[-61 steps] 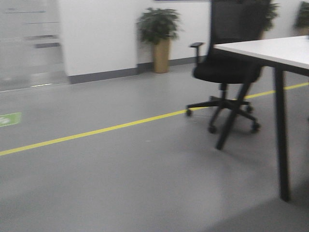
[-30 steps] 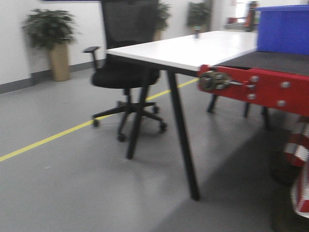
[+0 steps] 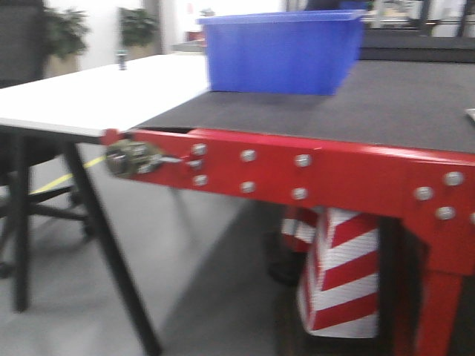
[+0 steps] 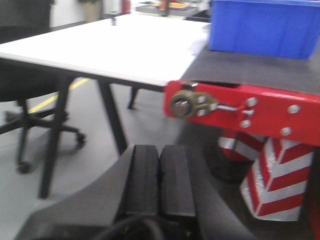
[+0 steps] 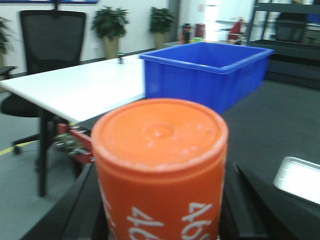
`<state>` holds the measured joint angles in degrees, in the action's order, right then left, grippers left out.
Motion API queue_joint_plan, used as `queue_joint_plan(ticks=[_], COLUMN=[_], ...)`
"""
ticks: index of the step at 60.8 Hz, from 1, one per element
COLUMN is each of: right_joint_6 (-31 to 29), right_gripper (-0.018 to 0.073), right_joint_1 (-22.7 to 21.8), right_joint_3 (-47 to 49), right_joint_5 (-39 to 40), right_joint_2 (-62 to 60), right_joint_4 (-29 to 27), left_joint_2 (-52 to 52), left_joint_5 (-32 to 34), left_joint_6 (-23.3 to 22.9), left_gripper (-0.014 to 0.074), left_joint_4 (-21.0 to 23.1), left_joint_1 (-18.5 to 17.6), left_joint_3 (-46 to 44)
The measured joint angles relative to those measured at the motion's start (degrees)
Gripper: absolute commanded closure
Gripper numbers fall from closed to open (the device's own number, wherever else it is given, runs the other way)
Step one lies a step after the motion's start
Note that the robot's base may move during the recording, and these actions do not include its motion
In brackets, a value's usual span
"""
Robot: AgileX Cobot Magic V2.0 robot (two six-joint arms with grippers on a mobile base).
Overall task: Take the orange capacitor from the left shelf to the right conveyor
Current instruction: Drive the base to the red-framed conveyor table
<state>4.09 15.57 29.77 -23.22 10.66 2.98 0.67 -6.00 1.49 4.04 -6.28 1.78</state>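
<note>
Your right tool [image 5: 161,222] is gripping the capacitor [image 5: 160,165]. The orange cylinder stands upright between the dark fingers [image 5: 250,210], filling the near part of the right wrist view. Its flat cap faces up, and the white digits on its side read upside down from that camera. It is held in the tool and is not resting on anything you can see.

Your left tool [image 4: 160,180] is closed, with its two black pads pressed flat against each other.

The conveyor [image 3: 334,167] is right in front of you. Its red bolted front edge runs across the front view, and the dark belt [image 3: 401,96] stretches back behind it. A blue bin [image 3: 282,55] sits on the belt towards its left side, well back from the red edge. From the right wrist you see the bin's rim and the upper part of its inner walls. The near wall hides its floor, so you cannot tell what is in it.

A silver tray [image 5: 300,180] lies on the belt to the right of the capacitor. Only one corner of it shows, and that corner is bare metal.

A white bench [image 3: 96,93] butts against the conveyor's left end, with one small dark object [image 5: 120,57] standing near its far edge. A black chair [image 5: 47,45] is behind the bench. A red-and-white striped post [image 3: 345,274] stands under the conveyor.
</note>
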Motion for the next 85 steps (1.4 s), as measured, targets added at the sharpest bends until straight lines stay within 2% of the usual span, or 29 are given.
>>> queue_joint_plan(ticks=[85], right_joint_6=[0.0], right_gripper=[0.0462], right_joint_1=[0.0], right_joint_3=[0.0], right_joint_5=[0.0], right_joint_2=[0.0], right_joint_4=[0.0], left_joint_2=[0.0], left_joint_5=[0.0], left_joint_6=[0.0], left_gripper=[0.0723], left_joint_4=[0.0], left_joint_1=[0.0], left_joint_3=[0.0])
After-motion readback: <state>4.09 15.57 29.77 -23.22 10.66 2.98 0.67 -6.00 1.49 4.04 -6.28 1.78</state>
